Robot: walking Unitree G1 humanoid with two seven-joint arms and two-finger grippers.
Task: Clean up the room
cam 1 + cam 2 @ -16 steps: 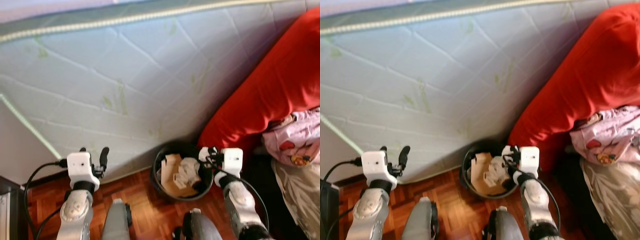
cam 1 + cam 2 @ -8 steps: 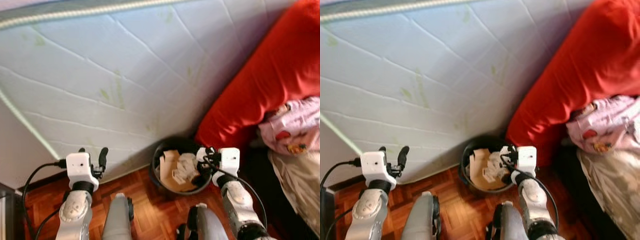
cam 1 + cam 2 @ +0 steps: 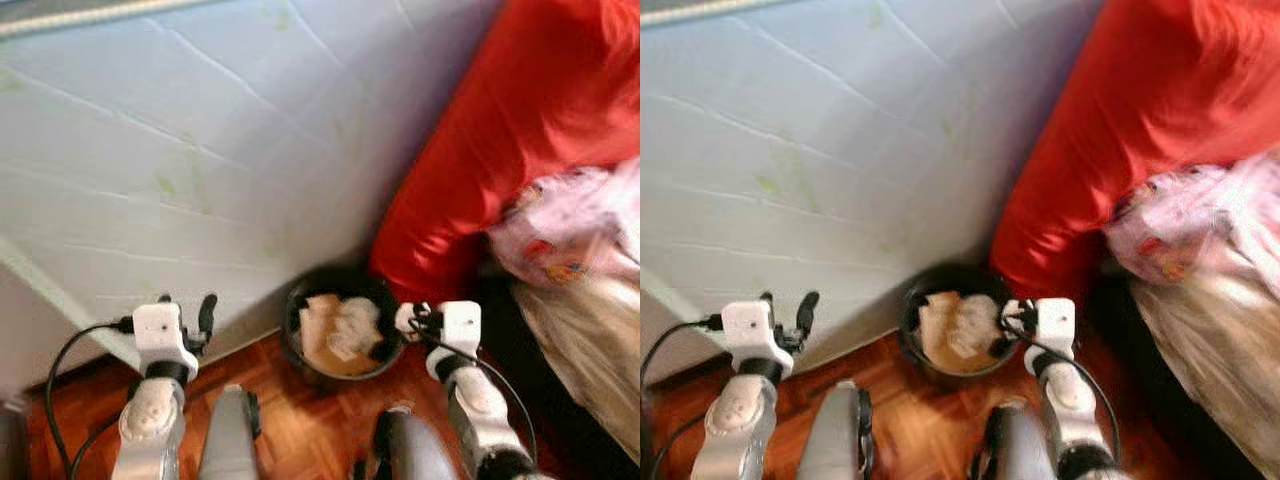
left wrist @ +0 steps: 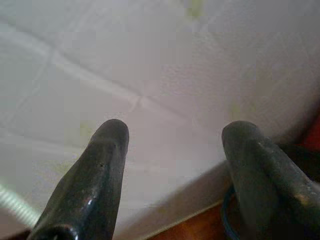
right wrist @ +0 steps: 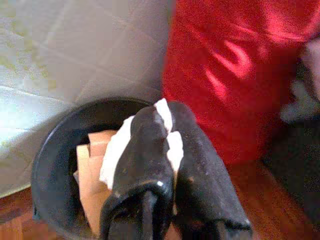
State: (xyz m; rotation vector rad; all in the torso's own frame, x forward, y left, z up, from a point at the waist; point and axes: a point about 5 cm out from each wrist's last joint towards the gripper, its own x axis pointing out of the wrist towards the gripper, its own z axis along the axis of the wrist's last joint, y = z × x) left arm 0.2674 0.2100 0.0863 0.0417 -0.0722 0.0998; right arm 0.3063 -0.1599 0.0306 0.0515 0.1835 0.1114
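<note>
A black round bin (image 3: 293,312) stands on the wood floor against the leaning mattress, holding brown cardboard (image 3: 318,332) and crumpled white paper (image 3: 354,320). My right gripper (image 3: 408,320) hangs at the bin's right rim. In the right wrist view this gripper (image 5: 167,117) is shut on a white paper scrap (image 5: 116,150), with the bin (image 5: 52,150) just beyond it. My left gripper (image 3: 186,303) is open and holds nothing, left of the bin. In the left wrist view its fingers (image 4: 100,165) stand wide apart in front of the mattress.
A pale quilted mattress (image 3: 200,130) leans along the back. A big red cushion (image 3: 500,130) rises right of the bin, with pink patterned cloth (image 3: 570,220) and a beige cover (image 3: 590,340) beside it. Parquet floor (image 3: 300,420) lies between my legs.
The whole picture has shifted and blurred, so the camera has moved. My right gripper now sits nearer the bin's right rim, still shut on the scrap. The left arm has moved a little lower.
</note>
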